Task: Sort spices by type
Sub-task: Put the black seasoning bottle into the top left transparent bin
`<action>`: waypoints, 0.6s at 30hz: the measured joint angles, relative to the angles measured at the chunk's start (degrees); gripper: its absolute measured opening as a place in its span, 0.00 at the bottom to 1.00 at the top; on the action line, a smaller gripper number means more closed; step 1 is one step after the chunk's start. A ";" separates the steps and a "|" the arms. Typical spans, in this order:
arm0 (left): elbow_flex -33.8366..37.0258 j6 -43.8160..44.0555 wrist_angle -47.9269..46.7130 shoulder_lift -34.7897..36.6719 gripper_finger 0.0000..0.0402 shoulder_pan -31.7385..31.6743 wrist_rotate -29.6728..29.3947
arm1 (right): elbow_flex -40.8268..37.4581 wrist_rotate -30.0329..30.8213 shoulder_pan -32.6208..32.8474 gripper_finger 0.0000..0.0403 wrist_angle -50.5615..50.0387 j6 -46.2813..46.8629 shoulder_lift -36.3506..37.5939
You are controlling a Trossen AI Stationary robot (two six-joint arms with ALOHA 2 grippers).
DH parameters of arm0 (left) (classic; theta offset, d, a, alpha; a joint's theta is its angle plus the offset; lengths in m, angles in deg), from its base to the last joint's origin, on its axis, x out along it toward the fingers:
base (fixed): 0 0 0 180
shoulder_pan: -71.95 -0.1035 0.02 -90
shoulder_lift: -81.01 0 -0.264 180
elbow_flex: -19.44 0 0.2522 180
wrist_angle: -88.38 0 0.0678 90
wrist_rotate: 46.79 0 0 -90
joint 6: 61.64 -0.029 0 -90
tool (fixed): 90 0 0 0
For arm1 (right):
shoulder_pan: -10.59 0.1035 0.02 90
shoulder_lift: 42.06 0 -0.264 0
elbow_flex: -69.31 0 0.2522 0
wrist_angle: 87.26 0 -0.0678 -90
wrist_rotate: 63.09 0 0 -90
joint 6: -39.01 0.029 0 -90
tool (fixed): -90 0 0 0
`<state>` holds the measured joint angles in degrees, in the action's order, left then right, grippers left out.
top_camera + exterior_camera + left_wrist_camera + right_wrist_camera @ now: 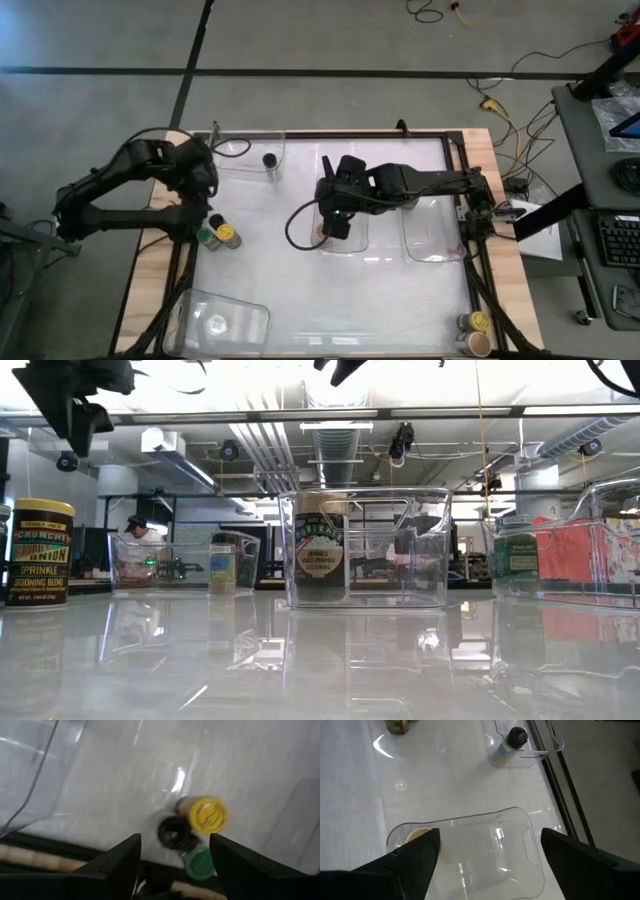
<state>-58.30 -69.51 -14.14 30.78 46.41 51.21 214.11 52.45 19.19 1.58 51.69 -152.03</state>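
My left gripper (207, 200) (175, 840) is open and hangs above a cluster of three spice jars near the table's left edge: a yellow-lidded jar (209, 815) (230, 236), a black-lidded one (173, 831) (215, 220) and a green-lidded one (199, 862) (206, 238). All three stand on the table. My right gripper (337, 222) (490, 835) is open above the middle clear bin (352, 240) (520, 850), which holds a tan-lidded jar (417, 836) (321, 232). Another black-lidded jar (270, 158) (516, 737) stands in the far-left bin (250, 150).
A yellow-lidded jar (479, 322) and a tan-lidded jar (476, 343) stand at the near right corner. Clear bins sit right of centre (435, 232) and at the near left (225, 320). Bare table lies between the bins along the near side.
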 joint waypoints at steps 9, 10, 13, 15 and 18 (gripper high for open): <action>6.90 -0.68 0.83 0.15 0.67 0.00 -0.02 | -1.10 -0.02 0.16 0.87 -0.26 4.55 -0.01; 8.16 -0.90 0.87 0.09 0.68 0.00 -0.02 | -1.11 -0.03 0.22 0.87 -0.24 4.77 -0.01; 11.36 -3.15 2.26 -0.03 0.71 0.00 0.02 | -1.11 -0.07 0.55 0.87 -0.24 5.72 -0.02; 13.30 -5.48 3.32 -0.03 0.72 0.14 0.67 | -1.11 -0.15 0.68 0.87 -0.24 6.17 -0.02; 15.28 -7.77 5.01 -0.27 0.73 0.85 1.73 | -1.11 -0.20 0.66 0.87 -0.24 6.43 -0.02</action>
<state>-43.03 -77.27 -9.13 30.51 47.27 52.95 213.00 52.25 19.84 1.34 58.12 -152.05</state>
